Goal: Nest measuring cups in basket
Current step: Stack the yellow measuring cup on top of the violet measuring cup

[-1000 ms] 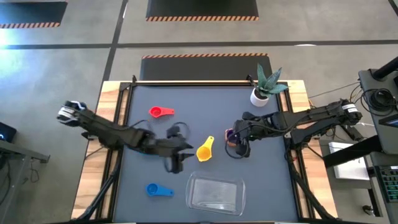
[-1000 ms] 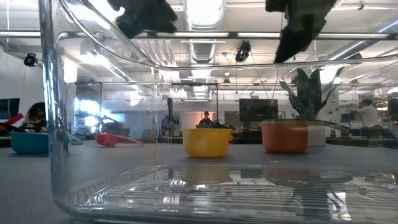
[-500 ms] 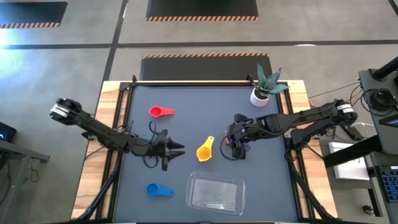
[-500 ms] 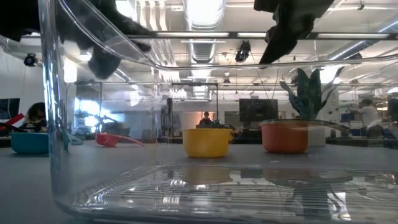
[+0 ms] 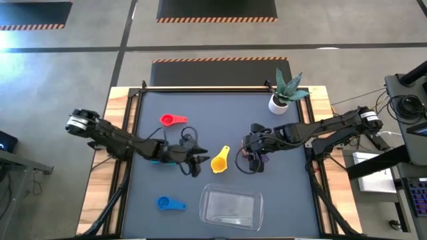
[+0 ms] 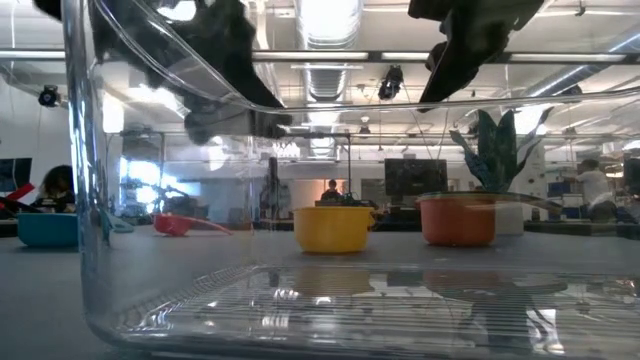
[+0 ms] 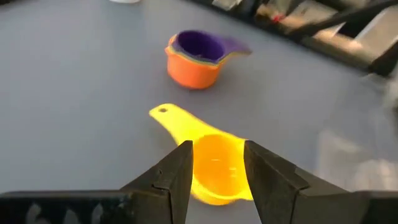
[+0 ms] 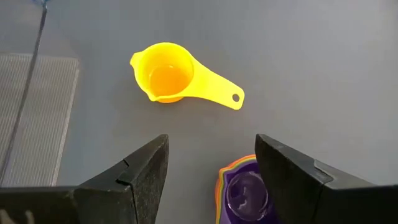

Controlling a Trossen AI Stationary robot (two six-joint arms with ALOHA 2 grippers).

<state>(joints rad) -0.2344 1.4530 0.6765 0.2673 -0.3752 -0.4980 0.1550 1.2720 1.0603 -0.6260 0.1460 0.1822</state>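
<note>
On matte grey tabletop, both empty end effectors, left (image 5: 197, 164) and right (image 5: 254, 160), gape; glossy round yellow cup (image 5: 219, 161) between.

No legible text, label or number anywhere.

Seen from above, the worktop (image 5: 280, 193) holds a basket (image 5: 231, 208) at 6 o'clock. One measuring cup (image 5: 219, 161) lies centrally, several nested cups (image 5: 248, 145) at its 3 o'clock, another (image 5: 172, 120) at 10, another (image 5: 169, 203) at 7, a plant pot (image 5: 278, 103) at 1.
</note>
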